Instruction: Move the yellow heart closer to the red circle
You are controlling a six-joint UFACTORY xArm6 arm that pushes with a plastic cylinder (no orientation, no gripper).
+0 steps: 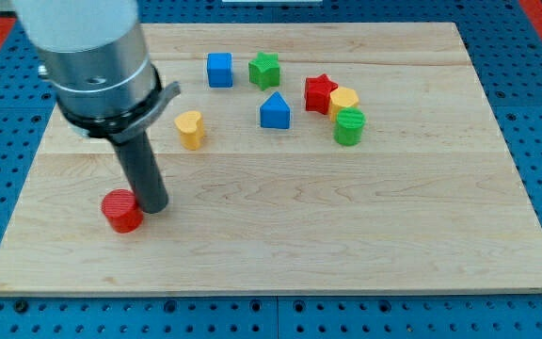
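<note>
The arm carries no claw, only a dark rod holding nothing, and my tip point(153, 207) rests on the bench point(346, 235) at the lower left of the frame, just beside the red circle point(121, 210) on its right and apparently touching it. The yellow heart point(189, 129) stands apart, up and to the right of the tip, left of centre. To send the heart down towards the circle, the tip would, I judge, first need to get round to the heart's upper right side.
</note>
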